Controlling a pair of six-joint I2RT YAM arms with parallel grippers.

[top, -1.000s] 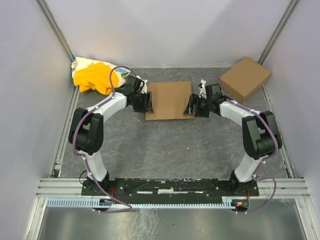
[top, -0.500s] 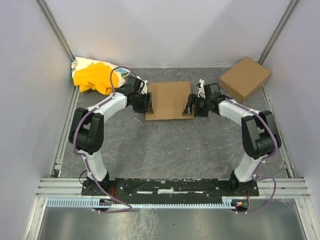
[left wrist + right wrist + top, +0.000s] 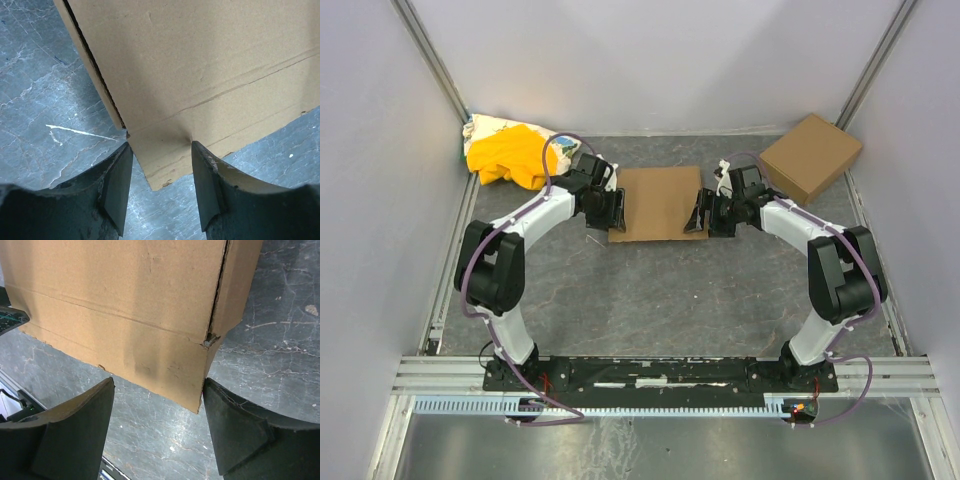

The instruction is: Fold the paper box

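Cardboard of the paper box (image 3: 658, 200) lies toward the far side of the grey desk (image 3: 660, 300) in the overhead view. The left pincer (image 3: 611, 208) is at its left edge and the right pincer (image 3: 704, 212) at its right edge, both close to the box's near corners. A second brown box (image 3: 810, 157) sits well apart at the far right, and a yellow cloth bundle (image 3: 508, 155) lies at the far left. From the left wrist, the two dark fingers (image 3: 116, 186) stand partway apart with a corner tab of the box filling the gap between them, both tips against the cardboard; whether they squeeze it I cannot tell. From the right wrist, the fingers (image 3: 235, 432) stand wide with the box's corner between them, one tip touching its edge and the other just beside its lower edge, not closed on it.
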